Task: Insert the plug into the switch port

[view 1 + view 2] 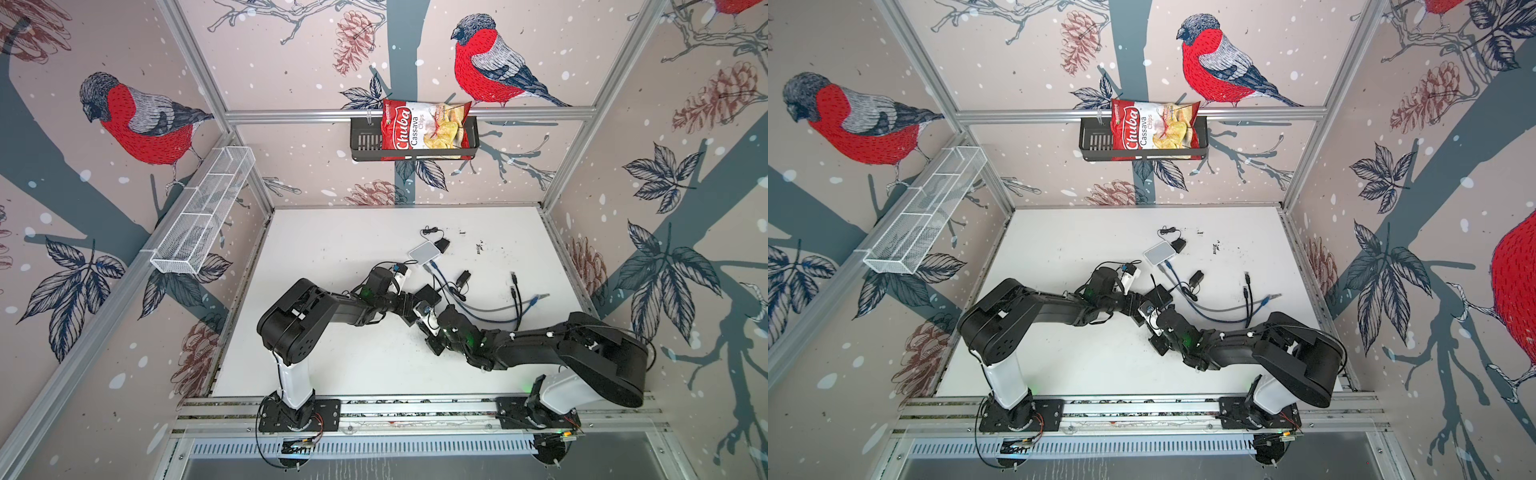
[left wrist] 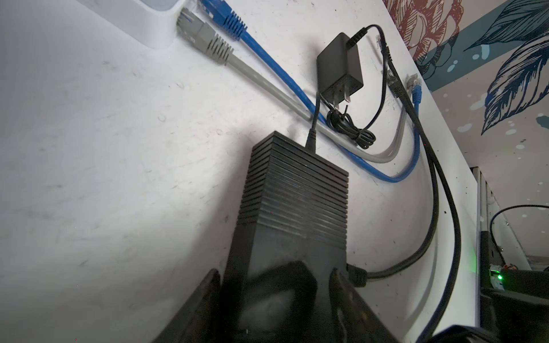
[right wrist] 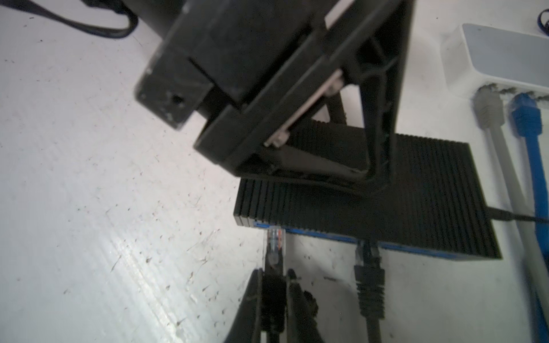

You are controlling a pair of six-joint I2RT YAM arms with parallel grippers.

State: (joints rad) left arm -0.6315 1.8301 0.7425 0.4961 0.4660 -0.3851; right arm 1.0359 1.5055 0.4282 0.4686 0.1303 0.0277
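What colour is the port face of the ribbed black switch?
Blue. The port face shows best in the right wrist view.

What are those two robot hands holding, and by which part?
The left hand clasps the black switch across its two long sides. The right hand pinches the plug by the black boot behind its clear tip.

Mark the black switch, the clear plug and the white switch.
black switch (image 3: 430, 193): right wrist view, on its ribbed top face.
clear plug (image 3: 274, 243): right wrist view, on the transparent body near its tip.
white switch (image 3: 511, 53): right wrist view, on its flat top face.
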